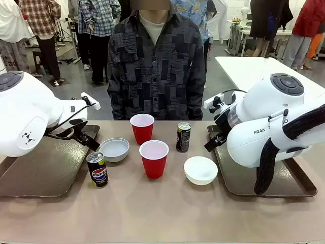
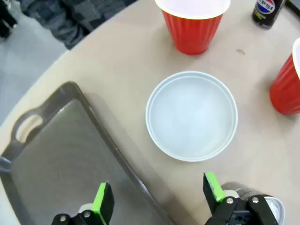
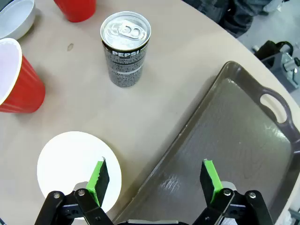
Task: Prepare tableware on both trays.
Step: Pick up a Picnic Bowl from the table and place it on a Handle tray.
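Worktop (image 1: 152, 203): tan; tableware stands between the trays.
Left tool (image 2: 158, 192): wide, empty, above left tray (image 2: 56, 178) rim.
Near bowl (image 2: 191, 116): 12 o'clock, close ahead; likely its pick.
Right tool (image 3: 154, 176): wide, empty; other bowl (image 3: 65, 159) at 9 o'clock.

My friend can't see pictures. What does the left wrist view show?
The open left hand hangs over a tan table, with a white bowl just ahead of its green pads. A brown tray lies beside the bowl. Farther on stand a red cup, a second red cup and a dark can.
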`<state>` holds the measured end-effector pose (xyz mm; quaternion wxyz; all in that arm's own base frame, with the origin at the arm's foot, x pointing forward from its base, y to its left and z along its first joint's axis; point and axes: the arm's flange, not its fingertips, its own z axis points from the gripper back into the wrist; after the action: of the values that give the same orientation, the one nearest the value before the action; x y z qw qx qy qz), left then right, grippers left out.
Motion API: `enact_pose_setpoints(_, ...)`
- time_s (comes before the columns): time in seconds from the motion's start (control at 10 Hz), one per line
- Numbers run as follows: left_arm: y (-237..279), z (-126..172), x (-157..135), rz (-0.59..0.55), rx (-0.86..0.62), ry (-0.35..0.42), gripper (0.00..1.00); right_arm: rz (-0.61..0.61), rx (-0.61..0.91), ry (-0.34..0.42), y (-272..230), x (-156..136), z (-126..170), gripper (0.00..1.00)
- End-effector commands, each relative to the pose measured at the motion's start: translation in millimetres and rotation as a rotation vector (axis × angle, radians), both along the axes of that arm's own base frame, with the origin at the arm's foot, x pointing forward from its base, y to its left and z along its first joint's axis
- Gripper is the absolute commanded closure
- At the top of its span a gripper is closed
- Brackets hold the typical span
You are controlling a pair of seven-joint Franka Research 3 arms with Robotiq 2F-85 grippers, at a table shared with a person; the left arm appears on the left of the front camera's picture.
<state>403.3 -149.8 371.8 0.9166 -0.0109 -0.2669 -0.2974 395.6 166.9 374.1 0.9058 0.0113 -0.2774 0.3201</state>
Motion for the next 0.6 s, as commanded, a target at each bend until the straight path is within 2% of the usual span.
enact_pose_setpoints(0.0, 0.0, -0.1, -0.1, 0.0, 0.0, 0.0, 0.0, 0.0, 0.0, 0.0, 0.0, 0.0, 0.0, 0.0)
enact_pose_setpoints(0.5, 0.0, -0.1, -0.1, 0.0, 0.0, 0.0, 0.0, 0.0, 0.0, 0.0, 0.0, 0.0, 0.0, 0.0)
